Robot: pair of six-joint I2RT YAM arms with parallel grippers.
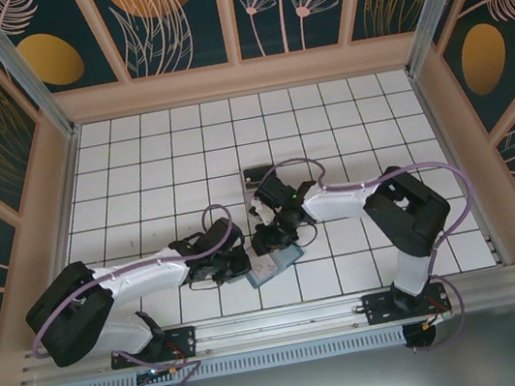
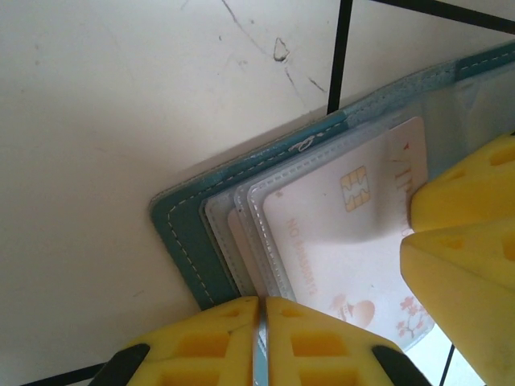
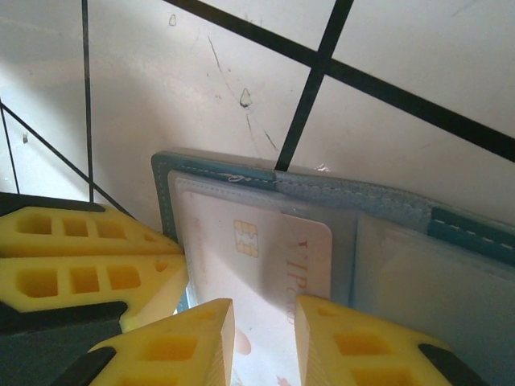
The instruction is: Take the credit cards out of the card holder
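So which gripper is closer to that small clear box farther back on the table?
Right. The right gripper sits over the soft teal wallet, just short of the small clear box; the left gripper clamps the wallet's left edge, farther off.

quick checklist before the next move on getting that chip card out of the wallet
1. card holder lying open on the table: ok
2. left end effector shut on the card holder's edge, pinning it: ok
3. right end effector over the chip card, jaws apart: ok
4. firm grip on the chip card: not ok
5. chip card free of its clear slot: not ok, mostly under the sleeve
6. how many cards sit behind it: cannot tell
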